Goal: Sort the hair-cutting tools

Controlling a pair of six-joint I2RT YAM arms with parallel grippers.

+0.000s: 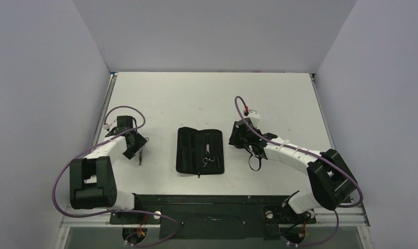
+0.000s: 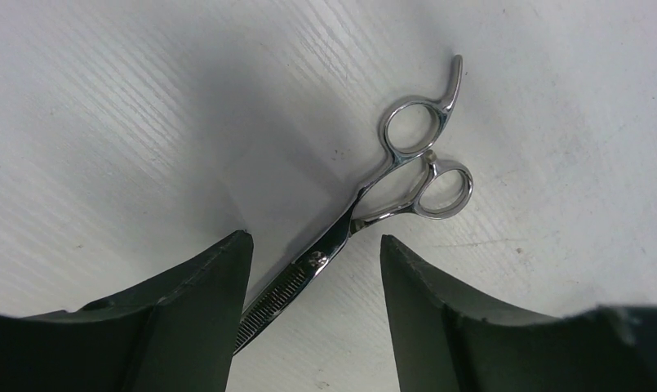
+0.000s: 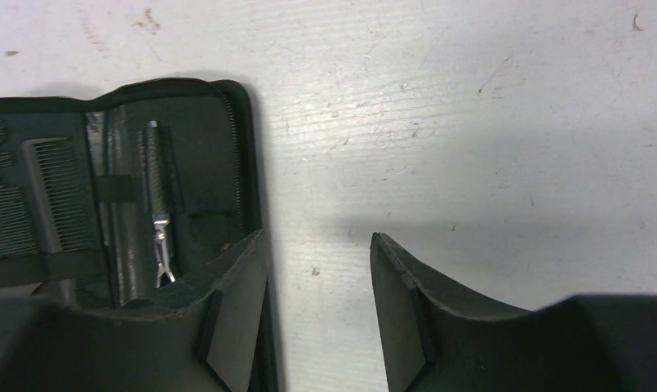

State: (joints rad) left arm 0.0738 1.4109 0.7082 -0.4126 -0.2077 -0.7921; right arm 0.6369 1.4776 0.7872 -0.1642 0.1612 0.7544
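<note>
Left hand (image 2: 315, 242): fingers spread, nothing gripped, poised low over the tabletop (image 2: 104, 122). The scissors (image 2: 338, 231) lie flat between the fingers, pivot centred in the gap, finger rings pointing away from the wrist. Step in hand, as judged: pickup of the scissors. The next move calls for a short descent, then closure across the shank near the pivot. Right hand (image 3: 318, 241): fingers spread, empty, held low just beside the right edge of the open case (image 3: 186, 106), where a comb (image 3: 59, 188) is stowed.

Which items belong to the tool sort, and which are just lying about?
Job: silver scissors on the table below the open left gripper; second scissors and black combs inside the open black case.
Not for sorting: the case itself; black base plate.
</note>
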